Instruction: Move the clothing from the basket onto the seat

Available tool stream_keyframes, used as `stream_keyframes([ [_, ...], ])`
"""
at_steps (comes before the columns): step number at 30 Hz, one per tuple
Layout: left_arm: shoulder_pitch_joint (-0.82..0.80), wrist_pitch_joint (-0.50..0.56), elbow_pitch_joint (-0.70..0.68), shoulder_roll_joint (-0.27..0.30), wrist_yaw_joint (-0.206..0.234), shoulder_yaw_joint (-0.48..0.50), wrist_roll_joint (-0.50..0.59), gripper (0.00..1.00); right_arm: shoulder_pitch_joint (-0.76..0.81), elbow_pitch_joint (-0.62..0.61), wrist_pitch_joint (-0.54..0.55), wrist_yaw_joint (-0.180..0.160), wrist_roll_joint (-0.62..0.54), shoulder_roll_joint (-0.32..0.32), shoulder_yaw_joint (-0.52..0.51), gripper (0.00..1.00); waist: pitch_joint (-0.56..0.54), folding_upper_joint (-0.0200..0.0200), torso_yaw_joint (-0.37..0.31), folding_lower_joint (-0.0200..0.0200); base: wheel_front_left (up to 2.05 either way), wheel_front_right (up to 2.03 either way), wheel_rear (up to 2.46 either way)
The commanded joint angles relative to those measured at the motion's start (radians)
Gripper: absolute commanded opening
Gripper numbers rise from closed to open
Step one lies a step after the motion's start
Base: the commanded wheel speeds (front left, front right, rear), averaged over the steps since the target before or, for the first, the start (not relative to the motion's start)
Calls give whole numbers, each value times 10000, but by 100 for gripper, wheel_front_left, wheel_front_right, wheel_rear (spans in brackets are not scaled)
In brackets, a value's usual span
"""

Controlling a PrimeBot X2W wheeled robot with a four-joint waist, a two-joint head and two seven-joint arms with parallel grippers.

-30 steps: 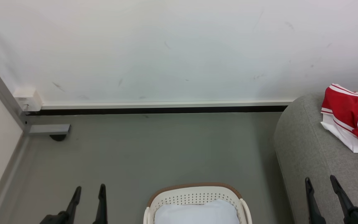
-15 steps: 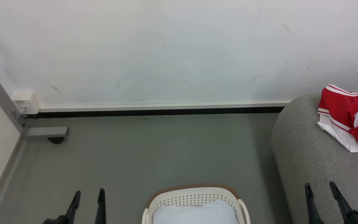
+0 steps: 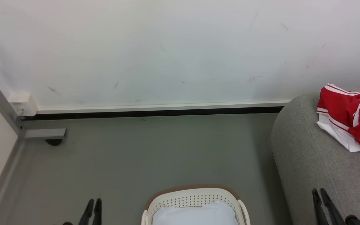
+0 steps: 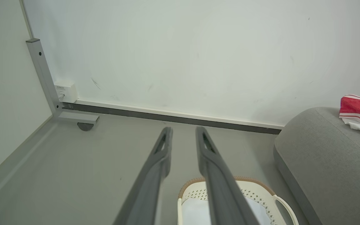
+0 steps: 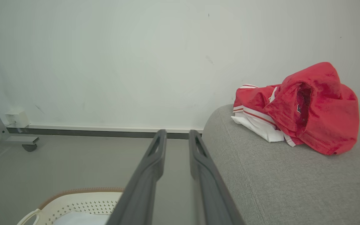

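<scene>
Nearest you, the left gripper (image 3: 94,203) hangs over the grey floor (image 3: 155,150) and the right gripper (image 3: 319,192) at the near edge of the seat (image 3: 308,150). Each has its two fingers parted by a narrow gap, grasping nothing. Between them stands the basket (image 3: 192,187), with a plain white pad (image 3: 195,214) lying inside. Farther back, on the robot's right, the clothing (image 3: 345,106) lies heaped on the seat, close to the white wall (image 3: 167,47).

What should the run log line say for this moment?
clothes: on sofa | basket: white pad inside | left gripper: open, empty | right gripper: open, empty
</scene>
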Motion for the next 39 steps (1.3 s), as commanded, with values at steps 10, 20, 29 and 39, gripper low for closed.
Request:
stream_keyframes([
  [10, -178, 460, 272, -36, -53, 166, -1473, 0, -38, 216, 433, -1, 1545, 72, -101, 0, 18, -1, 44, 0, 0, 0, 0],
  [20, -361, 893, 193, -23, -119, 274, -3270, 0, -195, 117, 878, -3, 3422, 49, -162, 0, 42, -1, 104, 0, 0, 0, 0],
  [29, -524, 1257, 161, -11, -171, 391, -4698, 0, -328, 57, 1249, -5, 4925, 29, -228, 0, 64, -1, 158, 0, 0, 0, 0],
  [39, -698, 1635, 140, 1, -226, 511, -6126, 0, -479, 2, 1630, -7, 6422, 7, -300, 0, 88, -1, 217, 0, 0, 0, 0],
])
